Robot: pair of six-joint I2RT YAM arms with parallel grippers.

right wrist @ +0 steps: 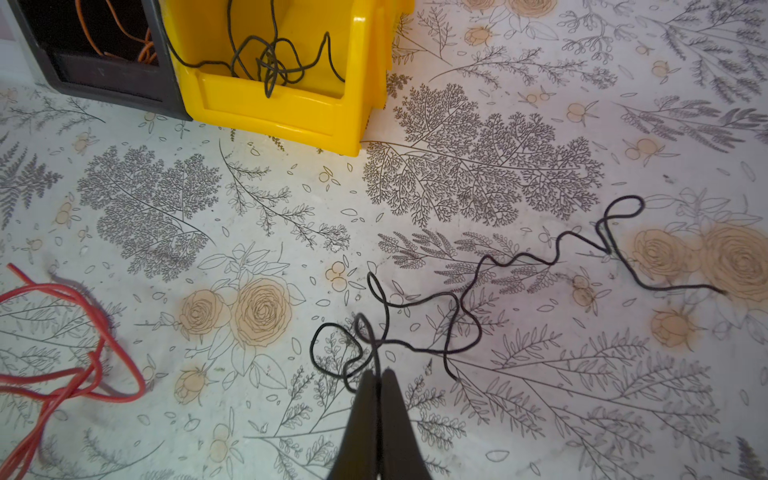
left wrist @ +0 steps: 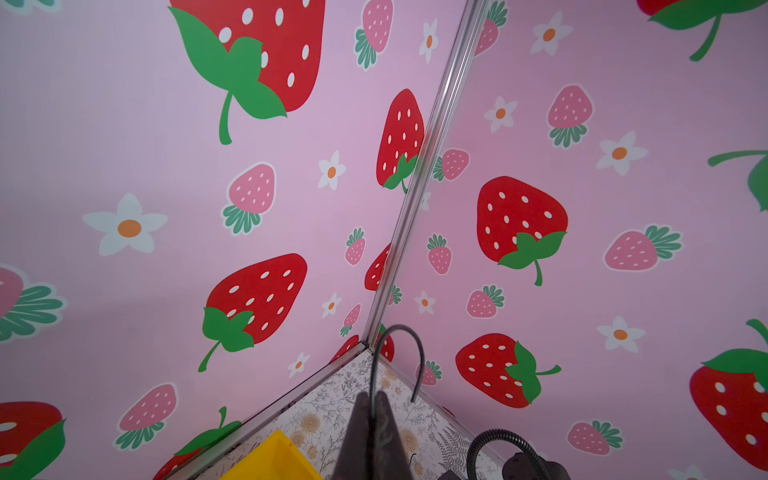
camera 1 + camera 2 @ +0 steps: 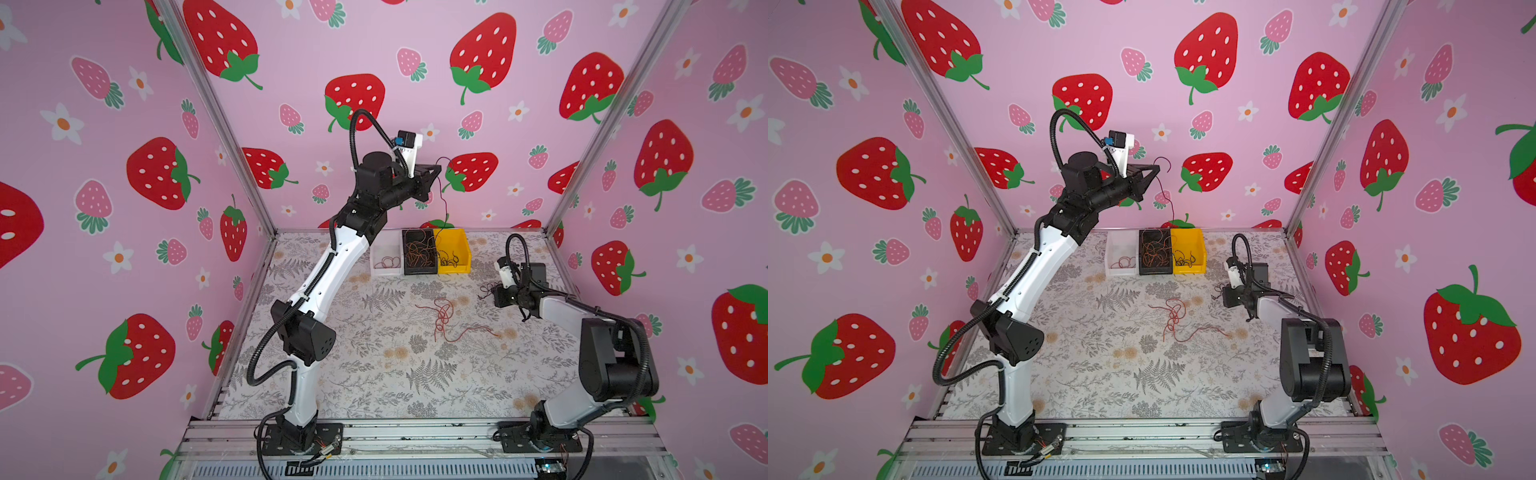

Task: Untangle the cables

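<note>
Right wrist view: the right gripper [image 1: 378, 374] sits low over the mat [image 1: 540, 62], its jaws together on a black cable [image 1: 469, 299] that wanders off in loose loops across the mat. In both top views the left gripper [image 3: 438, 168] is high near the back wall, pinched shut on a dark cable [image 3: 444, 199]. That cable hangs down to where the black bin [image 3: 419, 272] and yellow bin [image 3: 453, 270] meet — which one its end lies in I cannot tell.

The step looks like drawing single cables free. The hanging one probably wants lowering into the yellow bin with the other black cables, and letting go. The right one is best lifted from its pinched loop, away from the red cables [image 3: 442, 316] near it on the mat.

Count: two grippers, each holding one cable. Three bins in a row — the white bin [image 3: 376, 272] with red cables, black with orange, yellow with black. One loose red bunch lies on the mat, well apart from the bins; its strands are too fine to count.
</note>
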